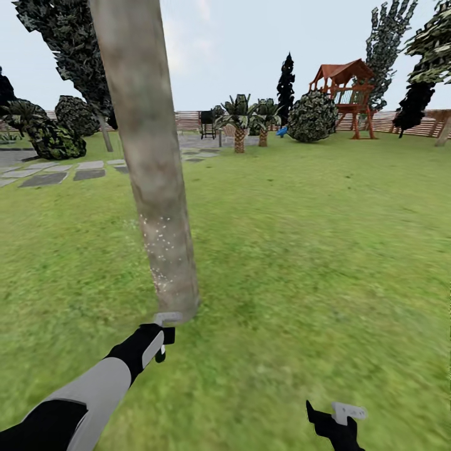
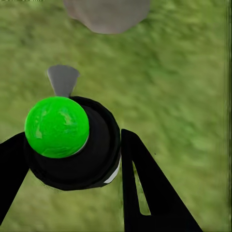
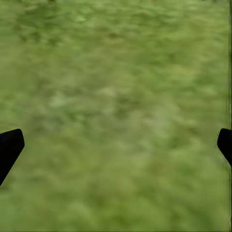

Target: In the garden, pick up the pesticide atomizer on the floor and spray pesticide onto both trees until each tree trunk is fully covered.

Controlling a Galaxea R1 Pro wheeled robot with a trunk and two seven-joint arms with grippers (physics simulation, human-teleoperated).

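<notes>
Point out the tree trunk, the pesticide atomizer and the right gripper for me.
tree trunk (image 1: 150,163): head view, mottled middle of the column.
pesticide atomizer (image 2: 72,154): left wrist view, black body below its green cap.
right gripper (image 3: 116,145): right wrist view, midway between the black fingertips.

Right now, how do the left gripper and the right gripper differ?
The left gripper is shut on the pesticide atomizer, by the tree trunk; the right gripper is open, holding nothing. The left reaches forward to the trunk's base; the right hangs low, over bare grass. Both have black fingers.
</notes>
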